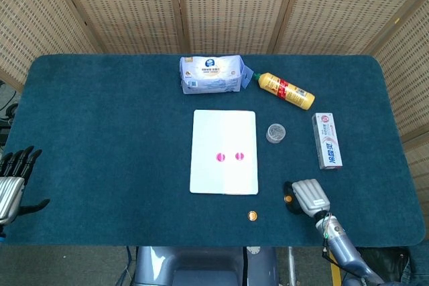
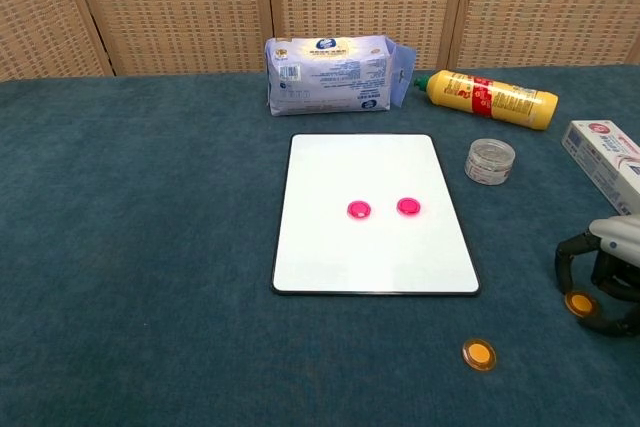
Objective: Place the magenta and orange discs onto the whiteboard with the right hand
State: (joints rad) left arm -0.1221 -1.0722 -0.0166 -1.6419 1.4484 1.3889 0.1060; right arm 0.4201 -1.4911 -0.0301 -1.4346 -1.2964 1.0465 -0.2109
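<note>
Two glossy magenta discs (image 2: 359, 210) are seen side by side near the middle of the whiteboard (image 2: 330, 172). Two round orange discs lie on the table (image 2: 150, 247): one (image 2: 479, 354) below the board, another (image 2: 578, 302) pinched between the thumb and finger of the right hand (image 2: 608, 272). The left hand (image 1: 13, 182) is held open.

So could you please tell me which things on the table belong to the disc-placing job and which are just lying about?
Part of the job:
whiteboard
two magenta discs, already on it
orange disc on the cloth
second orange disc between the right hand's fingers
right hand

Lying about:
wipes pack
yellow bottle
small clear jar
toothpaste box
left hand
</note>
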